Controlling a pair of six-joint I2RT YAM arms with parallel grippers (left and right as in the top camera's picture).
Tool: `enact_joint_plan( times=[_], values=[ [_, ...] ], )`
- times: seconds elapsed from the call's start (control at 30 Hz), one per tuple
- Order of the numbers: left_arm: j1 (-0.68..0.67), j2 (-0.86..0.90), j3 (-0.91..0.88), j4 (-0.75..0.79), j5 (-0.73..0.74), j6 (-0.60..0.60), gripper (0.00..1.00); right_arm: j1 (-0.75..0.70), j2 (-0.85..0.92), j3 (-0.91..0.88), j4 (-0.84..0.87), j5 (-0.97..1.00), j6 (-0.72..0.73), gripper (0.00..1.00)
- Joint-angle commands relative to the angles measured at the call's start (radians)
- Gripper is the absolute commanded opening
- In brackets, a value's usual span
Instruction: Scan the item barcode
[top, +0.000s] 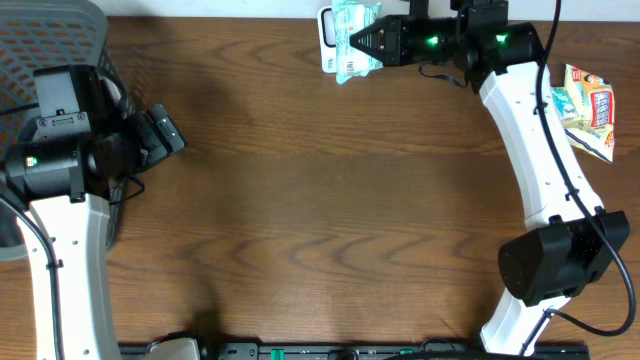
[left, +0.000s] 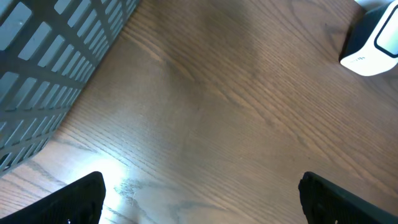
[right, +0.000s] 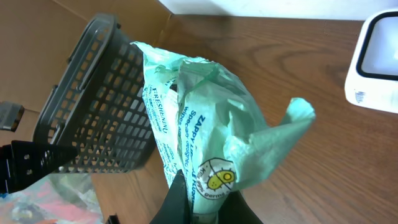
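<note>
Open tabletop (top: 330, 200) between basket (top: 50, 40) and scanner (left: 372, 43)

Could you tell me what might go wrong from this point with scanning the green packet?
1. The right hand pinches the green packet by one end only, so the crumpled, floppy film could slip or sag.
2. No barcode shows clearly in any view, and the folds may hide it from the white scanner, so the scan might fail.

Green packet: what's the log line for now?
right jaws: shut on green packet | packet: near white scanner | left jaws: open, empty
</note>
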Motion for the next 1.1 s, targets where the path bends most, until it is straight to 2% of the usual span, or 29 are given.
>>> enact_joint_plan(
  times=[0.0,0.6,0.8,0.97,1.07],
  values=[
    [0.004,0.002,0.022,-0.003,0.005,-0.002,0.98,0.025,0.005,-0.001,0.003,-0.017,0.009,0.01],
    [0.004,0.002,0.022,-0.003,0.005,-0.002,0.98,0.064,0.005,-0.004,-0.021,0.111,0.008,0.01],
    [0.004,0.002,0.022,-0.003,0.005,-0.001,0.98,0.107,0.005,-0.034,-0.079,0.434,0.009,0.01],
    [0.004,0.002,0.022,-0.003,0.005,-0.002,0.98,0.158,0.008,-0.112,-0.066,0.595,0.008,0.01],
    [0.004,0.002,0.022,-0.003,0.005,-0.001,0.98,0.191,0.016,-0.166,-0.055,0.784,0.009,0.01]
  ],
)
